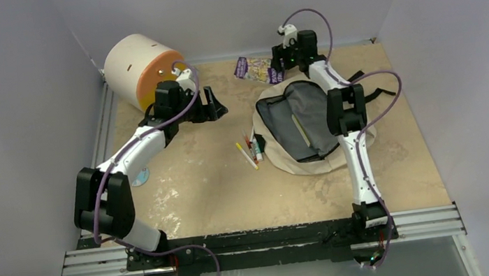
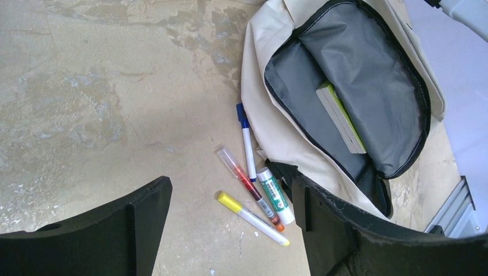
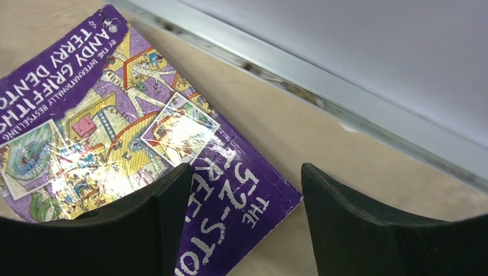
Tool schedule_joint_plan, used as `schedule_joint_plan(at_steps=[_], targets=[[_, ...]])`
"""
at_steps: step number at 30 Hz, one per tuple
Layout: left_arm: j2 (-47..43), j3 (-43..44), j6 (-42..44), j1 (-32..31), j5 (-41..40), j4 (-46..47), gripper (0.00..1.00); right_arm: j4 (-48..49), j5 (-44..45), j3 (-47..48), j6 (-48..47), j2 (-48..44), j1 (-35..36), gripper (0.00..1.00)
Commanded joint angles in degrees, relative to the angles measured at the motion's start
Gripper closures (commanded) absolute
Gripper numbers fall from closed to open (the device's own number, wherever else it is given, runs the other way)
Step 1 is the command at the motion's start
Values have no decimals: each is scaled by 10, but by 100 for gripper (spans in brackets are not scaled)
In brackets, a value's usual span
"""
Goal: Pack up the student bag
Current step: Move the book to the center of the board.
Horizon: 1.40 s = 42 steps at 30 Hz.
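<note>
The student bag (image 1: 299,163) lies open on the table's right half, beige with a dark grey lining (image 2: 259,86). A thin green-edged book (image 2: 340,118) sits inside it. By its left edge lie a yellow marker (image 2: 253,218), a red marker (image 2: 247,185), a blue marker (image 2: 246,141) and a green glue stick (image 2: 275,195). My left gripper (image 1: 213,105) hovers open above the table left of them (image 2: 230,184), holding nothing. At the back, my right gripper (image 1: 280,70) is open low over a purple paperback (image 1: 254,68), its jaws astride the book's corner (image 3: 244,172).
A cream cylindrical drawer unit with an orange front (image 1: 142,69) stands at the back left. An aluminium rail (image 3: 322,86) runs along the back wall just behind the paperback. The bag's black straps (image 1: 376,90) trail to the right. Grey walls close in three sides.
</note>
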Motion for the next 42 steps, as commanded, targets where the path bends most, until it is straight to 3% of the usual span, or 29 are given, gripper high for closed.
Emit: schedule_joint_plan(at_steps=[1, 11, 18, 21, 26, 30, 32, 36, 42], targets=[[-1, 12, 8, 8, 13, 23, 24, -65, 12, -19, -117, -26, 64, 29], [-37, 5, 9, 11, -85, -22, 24, -126, -19, -78, -237, -86, 131, 25], [-57, -5, 18, 11, -96, -19, 24, -153, -61, -81, -227, -89, 141, 25], [-58, -5, 17, 11, -95, -15, 24, -73, -84, -124, -160, -123, 136, 24], [-58, -7, 17, 11, -89, -12, 24, 185, -118, -223, 14, -205, 102, 21], [-59, -8, 18, 12, -87, -10, 24, 324, -96, -270, 167, -242, 65, 19], [-59, -8, 17, 12, -84, -9, 24, 333, -47, -257, 213, -236, 51, 19], [-58, -7, 16, 13, -80, -7, 24, 207, 114, -151, 244, -180, 45, 18], [-57, -5, 16, 15, -76, -8, 24, 139, 201, -117, 319, -138, 43, 17]])
